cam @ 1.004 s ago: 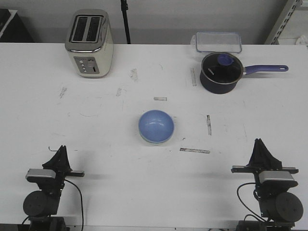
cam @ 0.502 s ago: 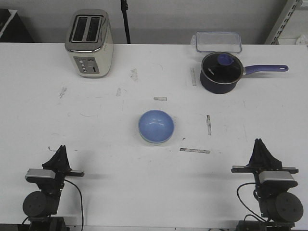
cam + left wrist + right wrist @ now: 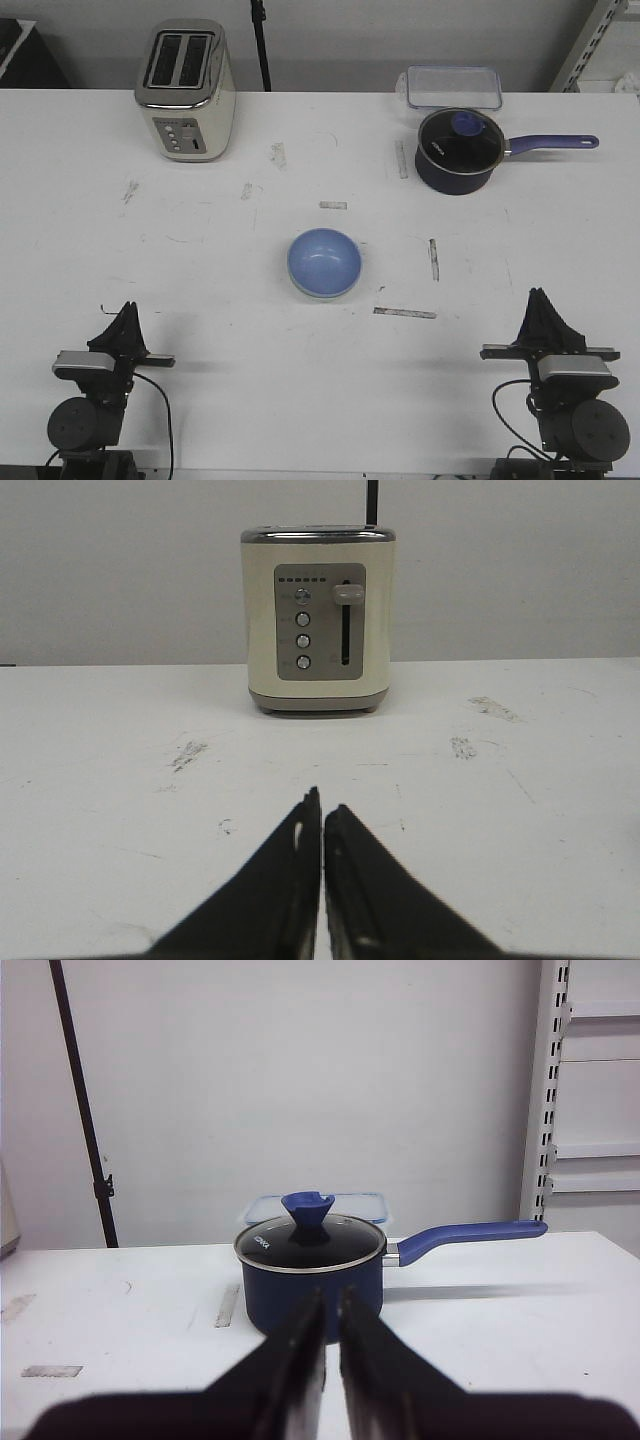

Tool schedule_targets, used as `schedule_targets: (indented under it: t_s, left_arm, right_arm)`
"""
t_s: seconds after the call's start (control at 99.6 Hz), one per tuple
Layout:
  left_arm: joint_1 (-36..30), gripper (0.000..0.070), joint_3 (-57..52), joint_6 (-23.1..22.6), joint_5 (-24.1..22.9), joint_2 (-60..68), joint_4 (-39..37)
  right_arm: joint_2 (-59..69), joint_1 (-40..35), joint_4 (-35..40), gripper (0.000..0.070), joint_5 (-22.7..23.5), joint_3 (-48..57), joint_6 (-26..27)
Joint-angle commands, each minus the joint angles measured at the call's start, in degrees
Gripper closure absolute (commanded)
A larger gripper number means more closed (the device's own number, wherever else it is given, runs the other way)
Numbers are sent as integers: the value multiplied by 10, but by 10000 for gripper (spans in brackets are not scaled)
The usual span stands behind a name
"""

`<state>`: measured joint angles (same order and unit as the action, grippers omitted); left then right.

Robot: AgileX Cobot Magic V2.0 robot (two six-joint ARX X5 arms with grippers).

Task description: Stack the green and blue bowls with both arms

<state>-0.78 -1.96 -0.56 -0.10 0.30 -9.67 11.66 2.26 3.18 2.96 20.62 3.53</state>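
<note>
The light blue bowl [image 3: 324, 262] sits at the middle of the table in the front view. A thin pale green edge [image 3: 322, 296] shows under its near rim, so the green bowl seems to lie beneath it; the rest of that bowl is hidden. My left gripper [image 3: 128, 312] rests at the near left, shut and empty, far from the bowls. It also shows in the left wrist view [image 3: 322, 805] with jaws together. My right gripper [image 3: 541, 298] rests at the near right, shut and empty, and shows in its own wrist view [image 3: 331, 1295]. Neither wrist view shows the bowls.
A cream toaster [image 3: 186, 90] stands at the far left, also in the left wrist view [image 3: 318, 618]. A dark navy saucepan with a purple handle [image 3: 458, 150] stands at the far right, also in the right wrist view [image 3: 312, 1267]. A clear lidded box [image 3: 453, 86] lies behind it.
</note>
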Motion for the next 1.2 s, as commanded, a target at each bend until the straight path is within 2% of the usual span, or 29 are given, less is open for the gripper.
schedule_targets:
  t_s: [0.0,0.462,0.683,0.994,1.185]
  left_arm:
    - [0,700,13,1,-1,-1,-7]
    - [0,700,12,1,-1,-1,-7]
    - [0,700,12,1,-1,-1,-7]
    - [0,699,12,1,-1,-1,-7]
    - [0,699,12,1,-1,-1,-7]
  right_arm:
    - [-2,0,-6,683,0,2,9]
    - [-19,0,-11,684,2,-12,9]
    - [-88,0,-107,685,7,-114,9]
    - [-116,-5,-137,685,12,-199,10]
    - [-116,-8,-80,685,11,-199,9]
